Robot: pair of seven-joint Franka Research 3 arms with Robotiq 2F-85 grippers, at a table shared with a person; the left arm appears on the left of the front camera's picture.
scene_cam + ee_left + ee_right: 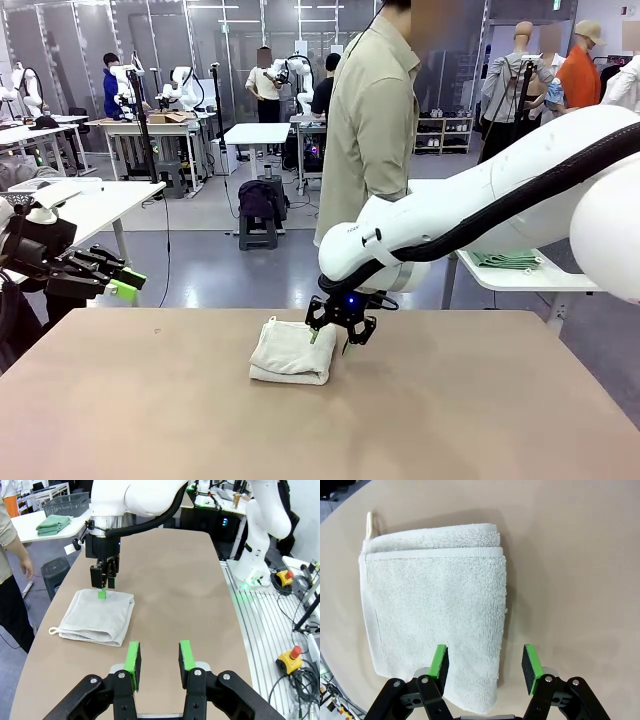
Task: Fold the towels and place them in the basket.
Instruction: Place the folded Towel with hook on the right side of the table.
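While the cream-white towel [432, 605] lay folded into a thick rectangle near the middle of the brown tabletop [480, 420], the right gripper [485, 662] hung low over the towel's edge, pointing down. Its jaws stood spread and held nothing. In the right wrist view one green pad [440, 661] sat over the terry cloth and the other over bare tabletop just beside the towel's edge. Whether a pad touched the cloth could not be told. A small hanging loop [52, 630] stuck out from one corner of the towel.

The left gripper [159, 655] was well apart from the towel, at the robot's left side of the tabletop. Its jaws were parted with an empty gap between the green pads.

Beyond the tabletop, the left wrist view showed the dark grey wire-mesh basket [62, 502] on a white side table [30, 522], with a stack of folded pale green towels [52, 525] lying just beside it. A person in a beige jacket [370, 130] stood at the far side, one hand [27, 567] hanging down.
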